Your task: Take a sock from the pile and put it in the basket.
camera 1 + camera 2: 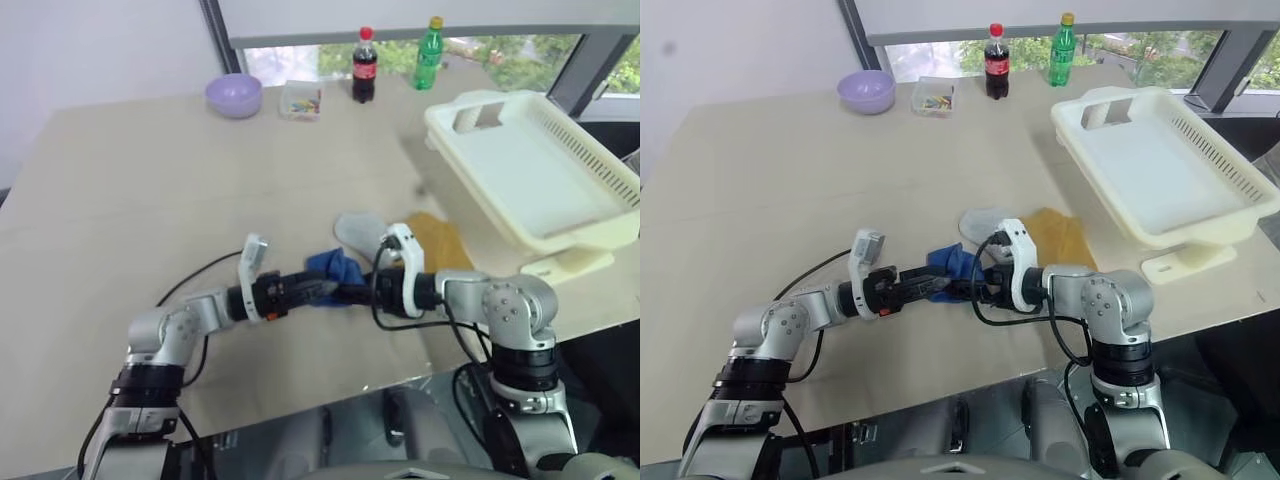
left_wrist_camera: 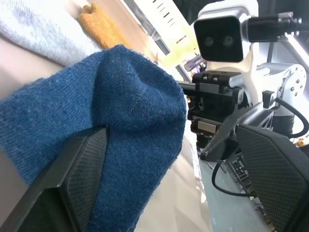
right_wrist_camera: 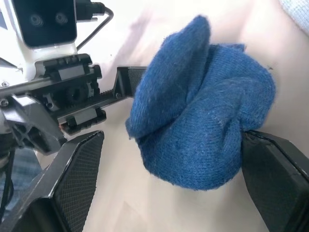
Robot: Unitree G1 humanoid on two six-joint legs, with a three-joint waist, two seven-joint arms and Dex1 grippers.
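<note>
The pile lies some way back from the table's front edge: a royal blue sock (image 1: pixel 335 268), a pale grey sock (image 1: pixel 360 232) behind it and a mustard sock (image 1: pixel 437 240) to the right. My left gripper (image 1: pixel 322 290) reaches in level from the left, my right gripper (image 1: pixel 352 293) from the right, and the two meet at the blue sock. In the left wrist view the blue sock (image 2: pixel 120 125) lies behind one finger (image 2: pixel 72 193) of the open jaws. The right wrist view has the bunched sock (image 3: pixel 203 130) between wide-open fingers (image 3: pixel 72 183). The cream basket (image 1: pixel 590 155) stands at the right, empty.
At the table's far edge stand a lilac bowl (image 1: pixel 234 95), a small clear box (image 1: pixel 301 100), a cola bottle (image 1: pixel 364 65) and a green bottle (image 1: pixel 428 52). The basket overhangs the table's right side. A black cable (image 1: pixel 190 275) lies by my left arm.
</note>
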